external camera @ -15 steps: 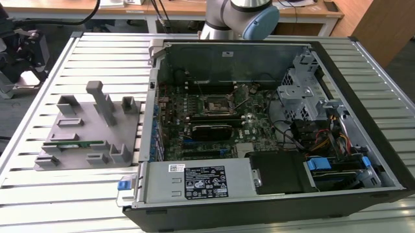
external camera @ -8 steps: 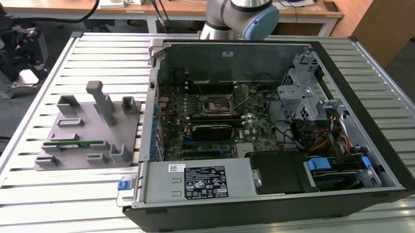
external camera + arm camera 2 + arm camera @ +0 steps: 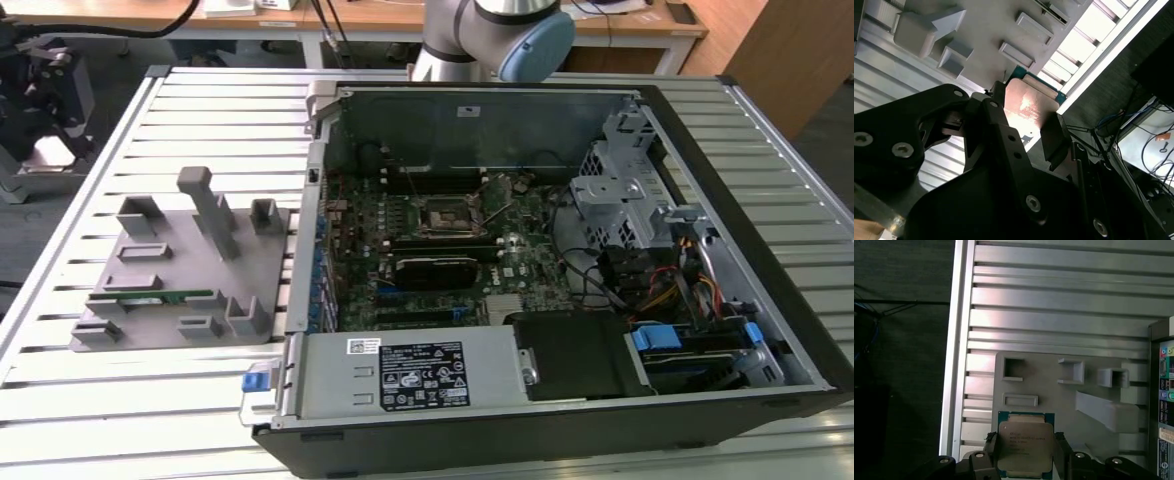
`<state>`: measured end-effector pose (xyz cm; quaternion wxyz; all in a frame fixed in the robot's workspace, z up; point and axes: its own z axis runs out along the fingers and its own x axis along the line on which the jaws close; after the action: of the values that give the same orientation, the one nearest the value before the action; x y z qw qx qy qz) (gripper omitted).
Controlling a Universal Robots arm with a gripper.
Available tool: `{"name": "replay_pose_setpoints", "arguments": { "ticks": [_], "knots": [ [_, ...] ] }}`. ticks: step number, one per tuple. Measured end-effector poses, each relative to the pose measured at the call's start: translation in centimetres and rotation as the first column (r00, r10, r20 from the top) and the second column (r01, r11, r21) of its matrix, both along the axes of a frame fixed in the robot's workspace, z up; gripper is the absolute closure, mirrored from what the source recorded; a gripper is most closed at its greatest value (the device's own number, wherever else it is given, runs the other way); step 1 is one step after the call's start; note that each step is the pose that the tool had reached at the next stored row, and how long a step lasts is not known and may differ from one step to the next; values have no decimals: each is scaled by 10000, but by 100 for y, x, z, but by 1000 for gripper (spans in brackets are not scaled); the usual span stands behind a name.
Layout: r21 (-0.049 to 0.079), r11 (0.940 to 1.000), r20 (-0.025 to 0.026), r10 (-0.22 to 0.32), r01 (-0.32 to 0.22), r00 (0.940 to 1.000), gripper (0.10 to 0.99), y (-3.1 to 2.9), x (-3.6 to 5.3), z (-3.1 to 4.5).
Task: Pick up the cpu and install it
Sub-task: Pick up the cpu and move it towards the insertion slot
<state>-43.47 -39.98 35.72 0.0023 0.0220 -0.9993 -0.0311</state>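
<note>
In both wrist views my gripper (image 3: 1026,456) (image 3: 1023,125) is shut on the cpu (image 3: 1026,445) (image 3: 1029,102). The cpu is a flat square chip with a silvery top and a green rim. One black finger (image 3: 991,450) presses on one side and the other finger (image 3: 1062,450) on the opposite side. The chip hangs above the grey fixture plate (image 3: 1054,395) (image 3: 187,270), clear of its pockets. In the exterior view the open motherboard socket (image 3: 441,215) sits inside the computer case (image 3: 561,250), at the exterior view's right of the fixture.
The fixture (image 3: 979,30) carries raised blocks, posts and a green memory stick (image 3: 154,297). It lies on a ribbed metal table (image 3: 200,110). The case holds a drive cage (image 3: 621,190), cables and a power supply (image 3: 414,372). The arm's base (image 3: 494,35) stands behind the case.
</note>
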Motion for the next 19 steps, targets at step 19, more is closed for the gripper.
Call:
{"name": "replay_pose_setpoints", "arguments": {
  "ticks": [19],
  "knots": [
    [0, 10000, 0, 0, 0, 10000, 557, 10, 0, 245]
  ]
}}
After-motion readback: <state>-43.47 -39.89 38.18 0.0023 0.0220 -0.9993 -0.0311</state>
